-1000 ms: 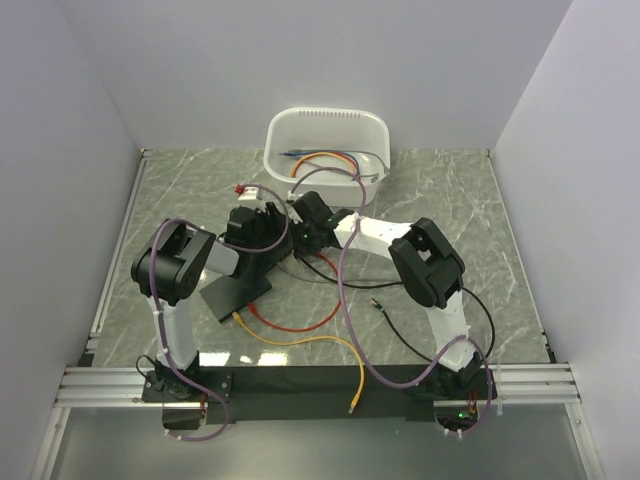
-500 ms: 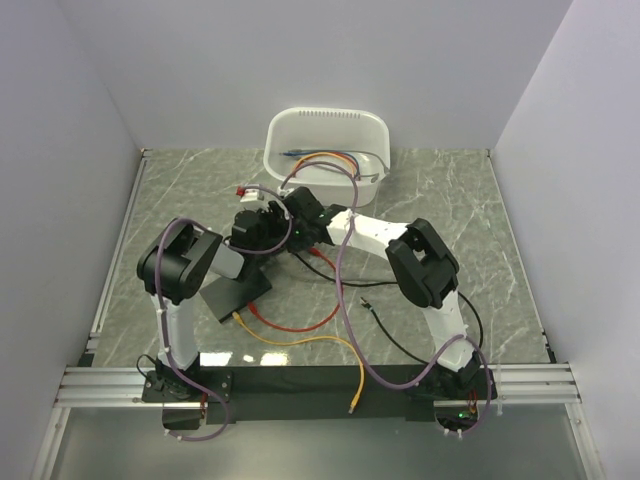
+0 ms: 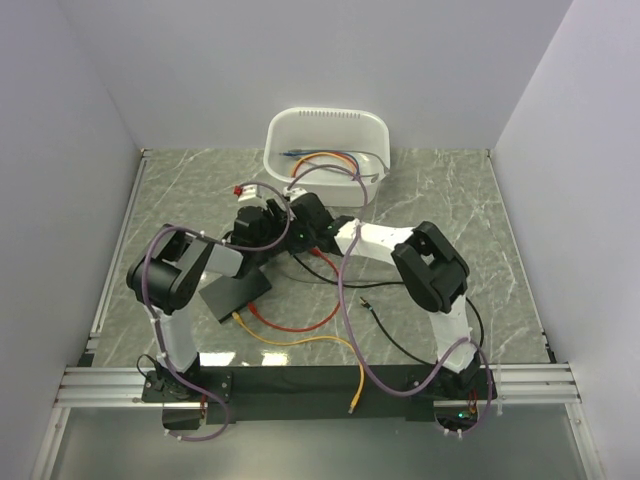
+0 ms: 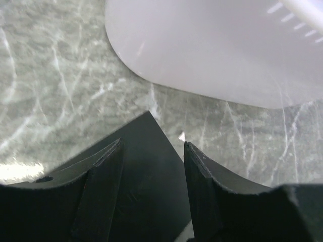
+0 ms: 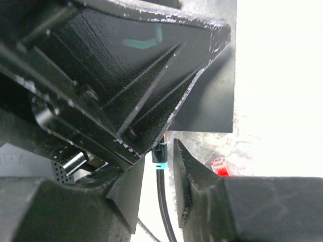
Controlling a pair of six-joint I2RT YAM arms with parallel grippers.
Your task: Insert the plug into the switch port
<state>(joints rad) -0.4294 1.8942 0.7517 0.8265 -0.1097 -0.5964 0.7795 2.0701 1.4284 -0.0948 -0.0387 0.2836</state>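
In the left wrist view the switch is a flat black slab whose corner points at the white tub. My left gripper stands over its top face, jaws apart and nothing pinched between them. In the right wrist view the plug is black with a teal band and trails a black cable. It stands upright between the open fingers of my right gripper, with a gap on each side. Its top end is hidden under the left gripper's black finger. From above, the left gripper and the right gripper meet tip to tip.
A white tub holding cables stands just behind the grippers. A red connector lies to their left. A black slab lies under the left arm. Red, yellow and black cables run across the near table.
My right gripper's jaws have spread and no longer clamp the plug. The right wrist has moved slightly away from the left gripper, and the left arm's elbow has swung to the left.
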